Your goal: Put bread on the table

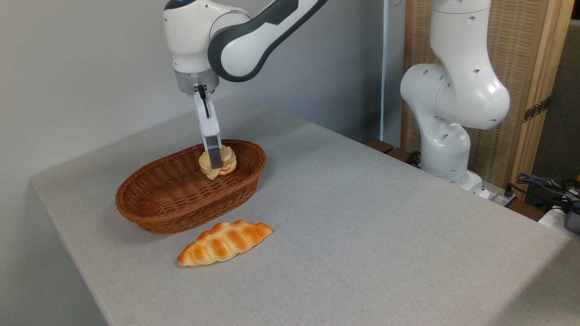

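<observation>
- The wicker basket (181,199), brown and oval, sits on the table (362,226) below and mostly to the left of the gripper, its near rim toward the lower left.
- The gripper (215,164) points straight down into the right end of the basket, and its visible finger (212,140) lies across the front of the bread.
- The bread (218,162), a small round knotted bun, is between the fingers, so the gripper is closed on it. The bun is inside the basket's outline, at about rim height; whether it touches the basket floor cannot be told.
- A long braided loaf (225,242) lies on the table below the gripper, just in front of the basket and apart from it.
- The arm's white base column (448,113) stands well to the right of the gripper, at the table's far edge.
</observation>
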### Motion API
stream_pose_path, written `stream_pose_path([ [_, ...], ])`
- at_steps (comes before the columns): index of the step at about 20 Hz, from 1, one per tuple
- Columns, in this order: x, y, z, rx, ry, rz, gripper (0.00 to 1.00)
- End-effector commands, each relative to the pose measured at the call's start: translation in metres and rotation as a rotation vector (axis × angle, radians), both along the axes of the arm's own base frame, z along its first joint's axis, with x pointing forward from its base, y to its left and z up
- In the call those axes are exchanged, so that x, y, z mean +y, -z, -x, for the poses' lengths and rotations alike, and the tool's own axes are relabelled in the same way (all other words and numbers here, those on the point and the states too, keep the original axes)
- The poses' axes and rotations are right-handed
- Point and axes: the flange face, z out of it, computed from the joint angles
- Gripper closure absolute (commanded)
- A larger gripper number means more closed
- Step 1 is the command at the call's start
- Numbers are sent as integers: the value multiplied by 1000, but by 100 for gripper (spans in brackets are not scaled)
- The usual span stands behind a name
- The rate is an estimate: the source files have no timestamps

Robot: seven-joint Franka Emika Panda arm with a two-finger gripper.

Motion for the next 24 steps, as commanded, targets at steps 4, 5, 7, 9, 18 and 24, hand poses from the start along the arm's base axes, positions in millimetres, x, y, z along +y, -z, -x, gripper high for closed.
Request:
stream_pose_path([
  [4,28,-28,-24,-31,-55,5,90],
  [5,41,-39,-34,-25,-79,5,90],
  [7,56,-61,-45,-18,-105,2,90],
  [9,81,-82,-54,2,-143,-13,90],
  [18,218,-103,-44,178,-21,-235,47],
  [24,240,-103,-47,176,-40,-291,0],
])
